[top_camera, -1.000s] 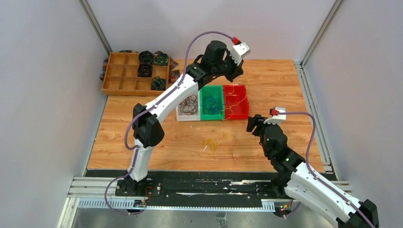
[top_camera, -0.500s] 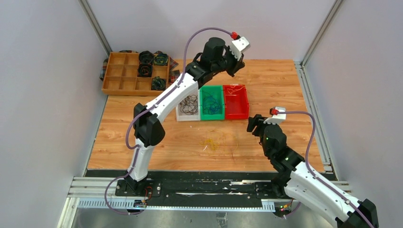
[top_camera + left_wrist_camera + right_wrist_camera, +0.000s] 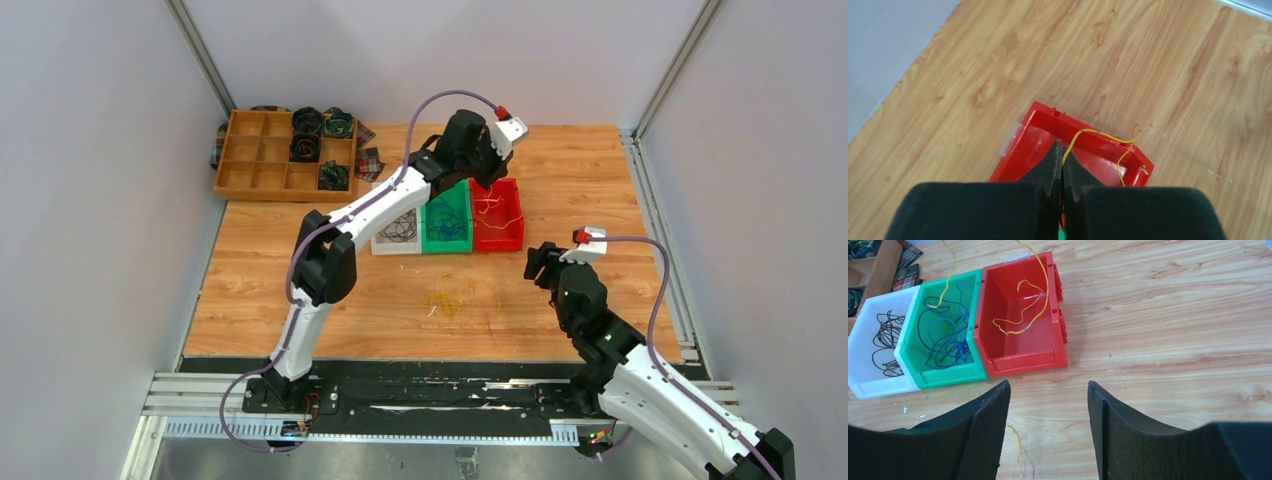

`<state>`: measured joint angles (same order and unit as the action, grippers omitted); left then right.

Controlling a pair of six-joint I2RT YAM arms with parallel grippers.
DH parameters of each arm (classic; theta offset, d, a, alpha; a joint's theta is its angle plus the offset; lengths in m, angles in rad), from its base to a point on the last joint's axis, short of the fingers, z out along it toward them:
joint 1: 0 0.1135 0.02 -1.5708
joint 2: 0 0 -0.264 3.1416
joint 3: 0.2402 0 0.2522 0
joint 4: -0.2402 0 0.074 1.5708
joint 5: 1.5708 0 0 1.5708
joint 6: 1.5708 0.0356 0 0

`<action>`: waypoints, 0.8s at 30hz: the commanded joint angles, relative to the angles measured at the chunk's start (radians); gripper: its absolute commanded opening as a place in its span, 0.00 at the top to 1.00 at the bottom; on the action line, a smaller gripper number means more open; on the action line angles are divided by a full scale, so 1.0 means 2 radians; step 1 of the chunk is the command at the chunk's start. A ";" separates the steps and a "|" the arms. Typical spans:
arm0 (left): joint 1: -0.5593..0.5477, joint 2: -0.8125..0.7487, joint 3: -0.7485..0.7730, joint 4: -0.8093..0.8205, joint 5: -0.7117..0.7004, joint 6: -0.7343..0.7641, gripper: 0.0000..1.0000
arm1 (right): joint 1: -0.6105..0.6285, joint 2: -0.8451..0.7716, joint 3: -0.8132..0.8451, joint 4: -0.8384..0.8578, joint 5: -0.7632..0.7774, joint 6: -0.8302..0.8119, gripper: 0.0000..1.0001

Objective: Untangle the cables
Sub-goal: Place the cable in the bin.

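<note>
Yellow cable [image 3: 1098, 133], pinched in clenched left fingers [image 3: 1053, 167] above red bin [image 3: 1040, 142]: best released only once lowered inside; right fingers [image 3: 990, 420] held apart, empty.

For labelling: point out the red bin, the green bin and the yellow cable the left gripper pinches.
red bin [image 3: 1025, 361]: right wrist view, near wall.
green bin [image 3: 946, 375]: right wrist view, near wall.
yellow cable [image 3: 1100, 133]: left wrist view, raised middle stretch.

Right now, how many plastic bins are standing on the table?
3, in one row: the white bin at left, the green bin in the middle, the red bin at right. None looks hidden.
</note>
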<state>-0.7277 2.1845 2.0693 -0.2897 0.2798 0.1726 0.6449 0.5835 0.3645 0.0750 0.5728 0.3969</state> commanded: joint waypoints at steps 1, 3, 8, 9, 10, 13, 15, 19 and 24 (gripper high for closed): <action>-0.011 0.025 -0.007 0.018 0.007 -0.007 1.00 | -0.013 -0.010 0.019 -0.028 0.014 0.004 0.42; -0.013 0.038 -0.006 0.016 -0.001 0.003 1.00 | -0.017 -0.019 0.026 -0.043 0.017 0.002 0.42; -0.017 0.075 -0.001 0.014 -0.083 0.053 1.00 | -0.026 -0.041 0.035 -0.063 0.021 -0.011 0.42; -0.018 0.081 0.000 0.013 -0.100 0.066 1.00 | -0.029 -0.042 0.037 -0.068 0.020 -0.011 0.42; -0.019 0.087 0.000 0.015 -0.118 0.075 1.00 | -0.031 -0.041 0.038 -0.071 0.019 -0.011 0.42; -0.020 0.099 -0.001 0.024 -0.142 0.088 1.00 | -0.037 -0.036 0.039 -0.078 0.016 -0.007 0.42; -0.020 0.104 -0.004 0.031 -0.133 0.091 1.00 | -0.042 -0.030 0.039 -0.081 0.013 -0.002 0.43; -0.020 0.126 0.010 0.035 -0.111 0.076 1.00 | -0.049 -0.022 0.045 -0.086 0.002 0.002 0.45; -0.020 0.147 0.025 0.040 -0.087 0.043 1.00 | -0.054 -0.017 0.057 -0.090 -0.001 -0.005 0.46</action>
<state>-0.7563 2.4332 2.0811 -0.2550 0.0662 0.3073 0.5571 0.5484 0.4236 -0.0898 0.5751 0.3927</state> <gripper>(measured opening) 0.012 0.547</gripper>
